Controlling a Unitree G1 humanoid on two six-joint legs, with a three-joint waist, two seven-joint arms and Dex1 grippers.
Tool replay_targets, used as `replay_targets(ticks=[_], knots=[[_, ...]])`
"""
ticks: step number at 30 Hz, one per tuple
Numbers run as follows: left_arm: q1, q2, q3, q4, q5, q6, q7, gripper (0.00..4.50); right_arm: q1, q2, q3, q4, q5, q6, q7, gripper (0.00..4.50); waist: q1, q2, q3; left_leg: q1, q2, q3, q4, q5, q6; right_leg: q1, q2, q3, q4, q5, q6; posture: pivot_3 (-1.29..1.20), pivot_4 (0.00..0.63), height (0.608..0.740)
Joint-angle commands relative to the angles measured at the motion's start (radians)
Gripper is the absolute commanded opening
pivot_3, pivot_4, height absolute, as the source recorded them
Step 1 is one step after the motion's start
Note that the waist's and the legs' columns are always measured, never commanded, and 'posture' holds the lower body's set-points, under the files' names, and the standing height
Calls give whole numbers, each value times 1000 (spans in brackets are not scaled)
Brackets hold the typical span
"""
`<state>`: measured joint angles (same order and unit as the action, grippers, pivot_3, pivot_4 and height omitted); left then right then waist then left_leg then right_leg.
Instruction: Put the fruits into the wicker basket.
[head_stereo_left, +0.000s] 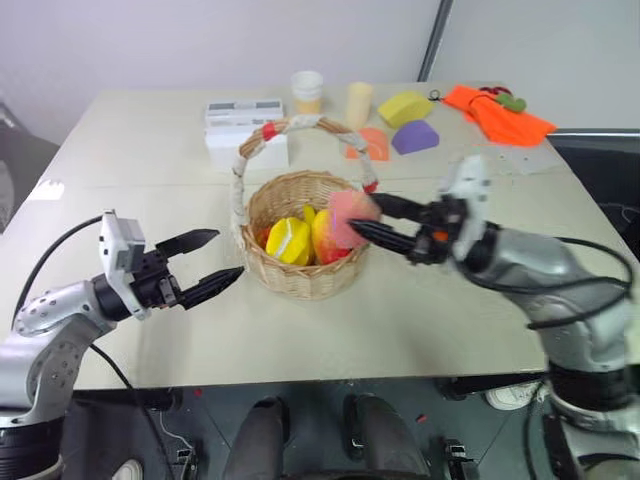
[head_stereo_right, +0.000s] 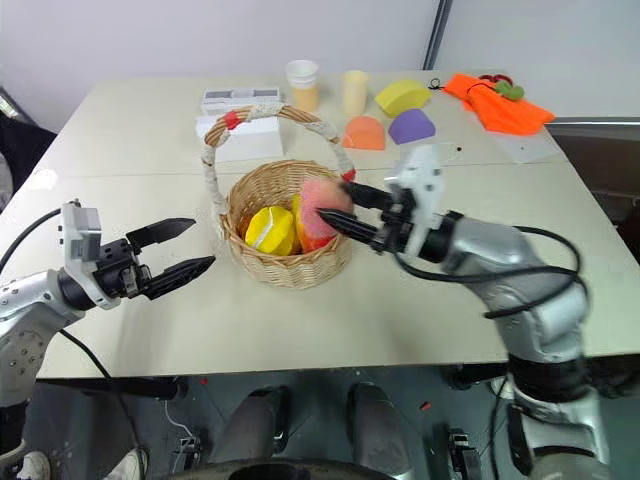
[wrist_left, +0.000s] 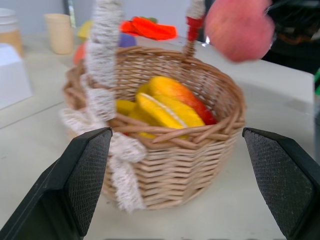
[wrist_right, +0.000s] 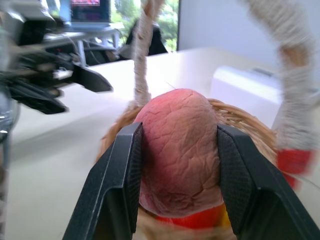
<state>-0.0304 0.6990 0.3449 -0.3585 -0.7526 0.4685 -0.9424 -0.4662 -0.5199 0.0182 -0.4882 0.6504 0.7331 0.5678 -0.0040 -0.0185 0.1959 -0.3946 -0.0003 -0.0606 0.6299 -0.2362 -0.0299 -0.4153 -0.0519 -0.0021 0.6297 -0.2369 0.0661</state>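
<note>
By the wicker basket: one peach, one mango, apparently one yellow fruit, three foam shapes and two cups behind it.

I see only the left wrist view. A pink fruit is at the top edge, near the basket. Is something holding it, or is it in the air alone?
Observer: The right tool holds it. The peach sits clamped between its two black fingers.
Operator: Is the peach already over the wicker basket?
Observer: Yes. In the head views the peach hangs above the right-hand rim of the wicker basket, under the arched handle.
Operator: I see yellow and red inside. Is the mango there?
Observer: Yes, the mango lies in the basket beside a yellow lemon-like fruit.
Operator: And my own left tool?
Observer: The left tool is open and empty, on the basket's left, apart from it.
</note>
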Motion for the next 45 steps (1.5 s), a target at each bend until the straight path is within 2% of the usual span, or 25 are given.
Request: replay_targets(ticks=[1,6,7,12,15,19,25,29,34,42,45], knots=[[7,-10,20,-25,1,-27,17,4500,-31,66,74,36,-81,-9,-79,1819,-2,0,0,-1,0,1,0,0,0,-1,0,1,0,0,0,0,150,740],[19,-23,25,-51,-9,-32,42,4500,-29,72,82,22,-130,-61,-63,4126,-7,0,0,-5,-1,2,1,0,0,-5,-3,1,1,0,1,0,150,740],[20,-26,27,-56,-14,-32,47,4500,-17,61,64,5,-122,-71,-47,4431,-7,0,0,-5,-1,2,1,0,0,-5,-3,1,1,0,1,0,150,740],[21,-39,23,-65,-23,-32,60,4500,88,-23,-82,-48,10,-51,61,4431,-6,0,0,-5,-2,2,1,0,0,-5,-3,1,0,0,1,0,150,740],[18,-50,9,-66,-25,-33,65,4500,142,-48,-126,-32,10,-54,60,4431,-8,0,0,-4,-2,2,1,0,0,-5,-3,1,1,0,1,0,150,740],[2,-63,-13,-58,-20,-33,68,4500,115,-8,-112,49,-73,-102,-15,4431,-12,0,0,-2,-1,3,1,0,0,-4,1,1,1,1,-1,0,150,740],[-29,-81,-45,-51,-11,-37,75,4500,-38,133,-42,277,-197,-197,-98,4431,-11,0,0,0,3,3,0,0,0,-4,7,2,2,3,-4,0,150,740],[-24,-90,-50,-69,-19,-36,85,4500,-67,169,-56,323,-204,-219,-105,2645,-7,0,0,-1,5,3,-1,0,0,-5,8,2,2,3,-3,0,150,740],[4,-101,-48,-93,-23,-36,96,4500,-67,150,-124,277,-162,-222,-93,19,-9,0,0,-2,5,3,0,0,0,-5,7,2,2,3,-3,0,150,740],[-8,-107,-63,-81,-16,-42,95,4500,-76,21,-356,390,-231,-321,-210,19,-6,0,0,-2,5,3,0,0,0,-5,7,2,1,3,-3,0,150,740],[-30,-114,-81,-65,-7,-45,93,4500,-61,-69,-405,513,-344,-393,-287,19,-7,0,0,-2,4,4,0,0,0,-5,7,2,1,3,-3,0,150,740]])
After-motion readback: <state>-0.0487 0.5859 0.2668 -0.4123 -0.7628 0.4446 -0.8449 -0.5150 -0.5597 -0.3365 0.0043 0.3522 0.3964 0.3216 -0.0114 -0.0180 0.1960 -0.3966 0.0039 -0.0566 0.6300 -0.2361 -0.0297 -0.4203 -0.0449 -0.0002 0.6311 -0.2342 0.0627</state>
